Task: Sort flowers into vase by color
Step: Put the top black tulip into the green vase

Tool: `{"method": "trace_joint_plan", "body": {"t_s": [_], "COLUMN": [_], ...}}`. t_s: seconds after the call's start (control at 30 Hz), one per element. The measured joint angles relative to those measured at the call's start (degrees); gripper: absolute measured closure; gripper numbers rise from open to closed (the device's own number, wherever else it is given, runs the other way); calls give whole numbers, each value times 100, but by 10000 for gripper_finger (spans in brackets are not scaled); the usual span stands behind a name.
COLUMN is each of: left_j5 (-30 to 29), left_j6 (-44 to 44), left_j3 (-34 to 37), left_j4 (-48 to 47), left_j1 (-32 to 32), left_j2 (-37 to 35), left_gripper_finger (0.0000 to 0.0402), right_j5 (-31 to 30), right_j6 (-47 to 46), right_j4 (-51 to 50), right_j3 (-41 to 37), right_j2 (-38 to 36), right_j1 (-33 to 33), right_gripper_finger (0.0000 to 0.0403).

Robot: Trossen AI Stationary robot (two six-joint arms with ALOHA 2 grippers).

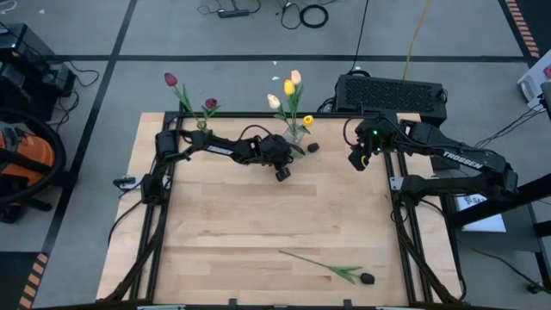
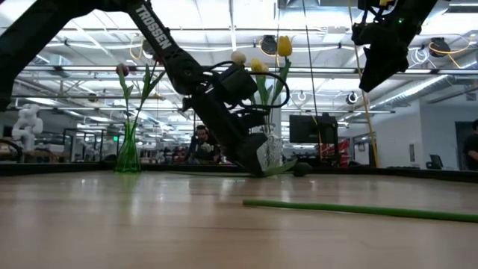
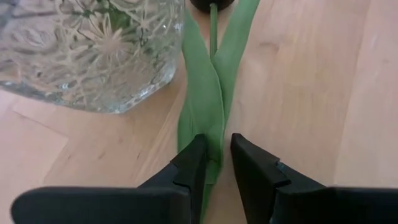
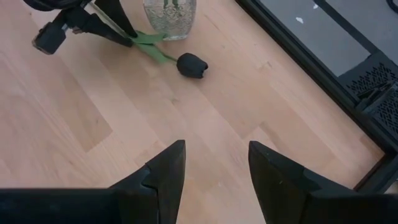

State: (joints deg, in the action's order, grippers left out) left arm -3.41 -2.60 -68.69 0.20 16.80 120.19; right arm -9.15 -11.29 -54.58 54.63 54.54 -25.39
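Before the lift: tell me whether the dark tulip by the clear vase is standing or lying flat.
Lying flat. The dark tulip rests on the table beside the clear vase, its leaves between the left gripper fingers.

Open tabletop [image 1: 258,224] spans the middle, broken only by one tulip [image 1: 331,269] lying near the front edge. At the back, the left arm [image 1: 228,148] stretches across toward the glass vase [image 1: 299,136], crowding a dark tulip [image 1: 312,147] beside it; the right gripper [image 1: 357,159] hangs just beyond. A green vase [image 1: 201,126] occupies the back left.
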Motion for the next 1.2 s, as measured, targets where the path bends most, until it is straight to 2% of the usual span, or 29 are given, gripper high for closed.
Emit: {"method": "trace_joint_plan", "body": {"t_s": [0.07,0.2,0.3,0.37,0.5,0.6,0.93,1.1,1.2], "left_j5": [69,41,94,336,945,1060,216,141,-161], "left_j6": [-11,-386,-868,-1174,-1596,-1659,-1369,-1354,-1277], "left_j3": [0,7,17,24,64,90,61,57,55], "left_j4": [-121,-273,-330,-381,-631,-876,-845,-896,-808], "left_j1": [-33,-163,-267,-341,-534,-695,-1022,-1068,-1130], "left_j2": [-3,1,-6,-63,-409,-820,-2157,-2626,-2974], "left_gripper_finger": [332,390,395,398,399,400,401,401,401], "right_j5": [2,11,21,24,26,27,55,13,24], "right_j6": [1,20,22,40,70,104,-146,-360,-508], "right_j4": [40,149,188,237,296,350,188,-419,-683], "right_j3": [0,0,0,0,0,0,0,0,0], "right_j2": [0,0,0,0,0,2,2,-73,-199], "right_j1": [0,0,0,0,0,0,0,0,-2], "right_gripper_finger": [234,234,234,234,234,234,234,234,234]}}
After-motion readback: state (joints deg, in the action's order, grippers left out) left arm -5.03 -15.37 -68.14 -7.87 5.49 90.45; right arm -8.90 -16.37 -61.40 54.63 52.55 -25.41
